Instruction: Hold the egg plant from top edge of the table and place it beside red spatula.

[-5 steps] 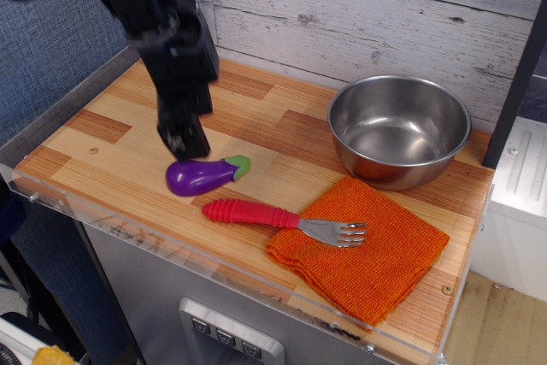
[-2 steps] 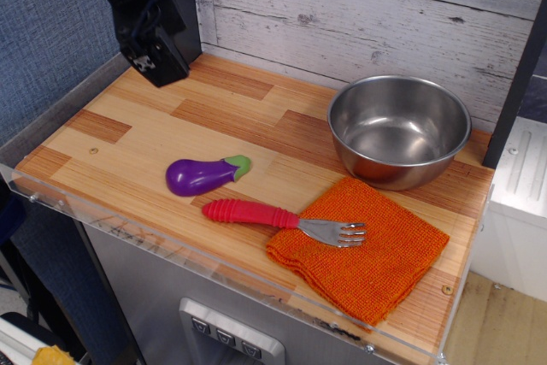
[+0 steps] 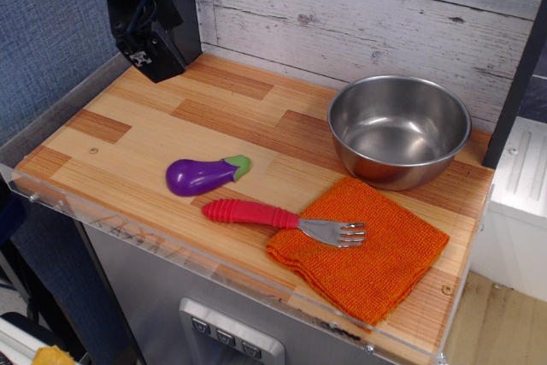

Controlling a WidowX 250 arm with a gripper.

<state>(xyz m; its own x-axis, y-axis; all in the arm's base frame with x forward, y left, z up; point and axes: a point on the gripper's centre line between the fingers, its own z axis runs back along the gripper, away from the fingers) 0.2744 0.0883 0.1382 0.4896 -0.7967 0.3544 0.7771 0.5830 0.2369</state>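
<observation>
The purple egg plant [image 3: 201,175] with its green stem cap lies on its side on the wood-strip table [image 3: 128,138], left of centre. The red spatula [image 3: 282,218], a red ribbed handle with silver tines, lies just in front of it, a small gap between them; its tines rest on the orange cloth. My black gripper [image 3: 154,59] hangs raised above the table's back left corner, well away from the egg plant and holding nothing. Its fingers merge into one dark shape, so I cannot tell how the jaws stand.
A steel bowl [image 3: 398,130] stands at the back right. An orange knitted cloth [image 3: 359,250] lies at the front right. A clear acrylic rim [image 3: 171,250] runs along the front edge. A plank wall stands behind.
The gripper has risen from just above the egg plant and pulled back to the back left corner. The egg plant and the spatula have not moved.
</observation>
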